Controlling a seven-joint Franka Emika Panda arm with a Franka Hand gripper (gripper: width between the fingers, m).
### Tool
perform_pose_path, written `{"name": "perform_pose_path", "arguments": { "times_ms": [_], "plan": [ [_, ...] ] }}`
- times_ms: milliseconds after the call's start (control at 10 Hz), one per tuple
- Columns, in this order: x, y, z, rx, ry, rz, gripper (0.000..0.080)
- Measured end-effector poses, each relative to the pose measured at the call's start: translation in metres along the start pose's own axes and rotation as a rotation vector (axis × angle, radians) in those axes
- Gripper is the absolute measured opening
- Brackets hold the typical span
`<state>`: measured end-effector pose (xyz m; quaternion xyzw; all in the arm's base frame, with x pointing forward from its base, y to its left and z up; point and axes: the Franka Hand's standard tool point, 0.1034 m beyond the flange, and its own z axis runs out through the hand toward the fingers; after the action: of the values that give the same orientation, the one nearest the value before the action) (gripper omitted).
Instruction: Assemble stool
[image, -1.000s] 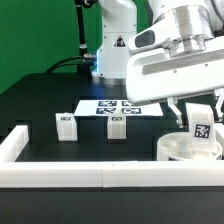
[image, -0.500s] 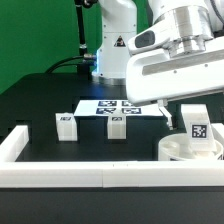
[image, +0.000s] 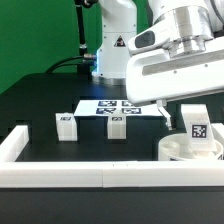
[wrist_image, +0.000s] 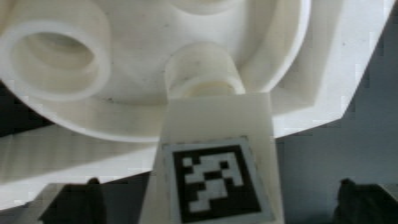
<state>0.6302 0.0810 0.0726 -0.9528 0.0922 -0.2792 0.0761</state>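
Stool leg upright on the seat, end effector spread open around it.

Over at the exterior view's right, the round white seat lies flat on the black surface, just inside the front border rail. One tagged leg stands upright on it, tag facing the camera. The end effector hangs around that leg with its jaws wide apart. In the wrist view the dark fingers sit clear of the tagged leg on either side, gripping nothing, and the leg's narrow end meets the seat beside a round hole. A second leg and a third leg stand apart on the surface toward the exterior view's left, in front of the marker board.
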Motion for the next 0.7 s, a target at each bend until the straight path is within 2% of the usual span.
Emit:
{"name": "perform_pose_path", "arguments": {
  "times_ms": [200, 300, 400, 500, 700],
  "plan": [
    [0.005, 0.000, -0.006, 0.006, -0.050, 0.004, 0.0649],
    [0.012, -0.003, -0.014, 0.011, -0.067, 0.005, 0.0649],
    [0.011, -0.008, -0.017, 0.020, -0.118, 0.006, 0.0649],
    [0.018, -0.011, -0.018, 0.023, -0.122, 0.012, 0.0649],
    [0.016, -0.012, -0.017, 0.043, -0.282, 0.015, 0.0649]
  ]
}}
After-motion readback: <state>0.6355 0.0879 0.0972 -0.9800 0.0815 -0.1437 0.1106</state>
